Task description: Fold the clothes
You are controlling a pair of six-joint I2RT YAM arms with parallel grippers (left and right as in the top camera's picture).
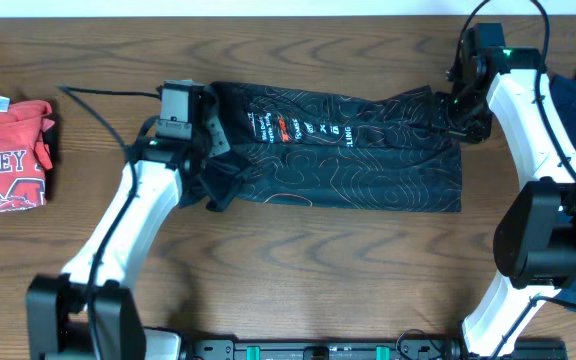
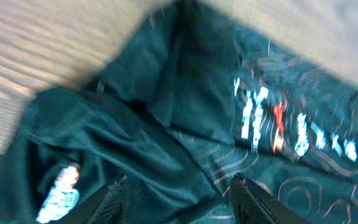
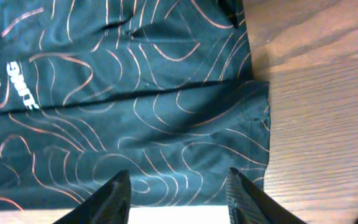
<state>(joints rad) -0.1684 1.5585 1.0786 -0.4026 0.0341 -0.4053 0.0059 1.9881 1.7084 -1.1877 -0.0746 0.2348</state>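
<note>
The black jersey looked folded lengthwise mid-frame, end folds still to do. The left claw and right claw hung half-open over its ends, holding nothing.

The black jersey with wavy contour lines lies flat, stretched sideways, one sleeve rumpled.

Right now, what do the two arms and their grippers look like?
Both are white shells with black joint housings: left arm, right arm. The right one shows a small green light near its wrist. Thin black cables run to them. The left gripper and right gripper each have two dark, tapered fingers.
</note>
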